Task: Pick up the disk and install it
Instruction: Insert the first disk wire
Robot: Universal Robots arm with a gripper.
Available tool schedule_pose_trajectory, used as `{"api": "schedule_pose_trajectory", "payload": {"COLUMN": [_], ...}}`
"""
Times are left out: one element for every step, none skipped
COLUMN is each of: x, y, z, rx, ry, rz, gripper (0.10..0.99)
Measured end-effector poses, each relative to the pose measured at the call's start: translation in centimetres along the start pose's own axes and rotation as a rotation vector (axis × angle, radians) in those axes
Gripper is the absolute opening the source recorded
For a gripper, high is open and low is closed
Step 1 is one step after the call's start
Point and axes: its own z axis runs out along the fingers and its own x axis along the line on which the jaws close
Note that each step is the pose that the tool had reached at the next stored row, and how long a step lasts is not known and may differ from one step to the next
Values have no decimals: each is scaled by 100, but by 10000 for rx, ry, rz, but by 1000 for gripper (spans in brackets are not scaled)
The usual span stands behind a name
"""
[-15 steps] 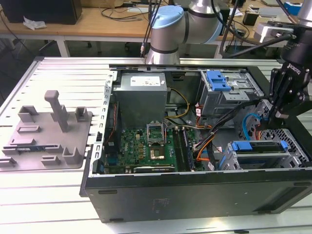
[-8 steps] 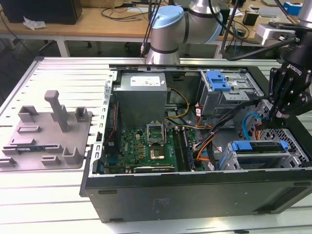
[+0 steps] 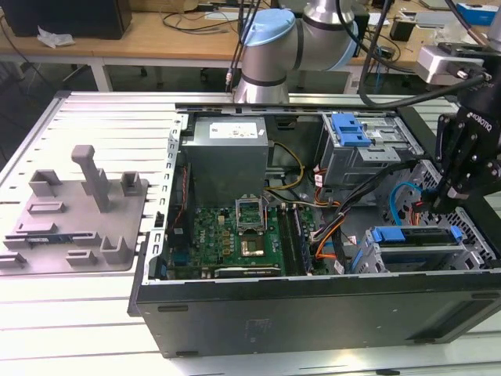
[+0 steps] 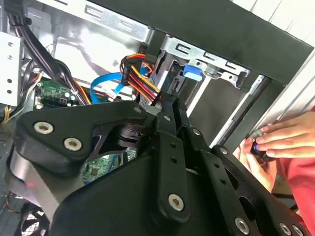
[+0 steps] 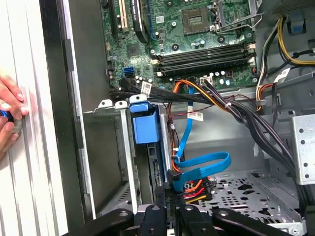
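Observation:
The disk (image 3: pixel 415 252) lies in the drive cage at the front corner of the open computer case, on the exterior view's right, with its blue bracket (image 3: pixel 412 234) along the top edge. In the first wrist view the disk's blue bracket (image 5: pixel 145 124) sits in the cage slot, and blue and coloured cables (image 5: pixel 193 183) plug in at its near end. My gripper (image 3: pixel 434 205) hangs just above the cage. Both wrist views show its fingers pressed together, gripper (image 4: pixel 170 101) and gripper (image 5: pixel 165 195), with something thin between them, pointing at the cabled end of the disk.
A person's hand (image 4: pixel 280 140) holds a small dark object over the table beside the case. Inside are the motherboard (image 3: pixel 235 235), a grey power supply (image 3: pixel 227 153), a second bay with a blue latch (image 3: pixel 349 129) and cable bundles (image 3: pixel 344 211). A grey fixture plate (image 3: pixel 74 215) lies on the exterior view's left.

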Motion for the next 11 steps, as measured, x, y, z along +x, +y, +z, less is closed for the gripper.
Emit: {"api": "schedule_pose_trajectory", "payload": {"x": [1,6,14,25,45,61,80,100,127,169,185], "y": [0,3,6,9,13,14,14,11,9,15,24], "z": [1,2,3,5,8,11,14,18,21,28,30], "rx": [10,28,35,40,47,53,57,53,47,40,41], "ry": [-26,-87,-132,-186,-297,-387,-487,-586,-714,-781,-786], "rz": [-73,-214,-253,-264,-266,-265,-265,-266,-266,-266,-266], "gripper": [165,165,165,165,165,165,165,165,165,165,165]}}
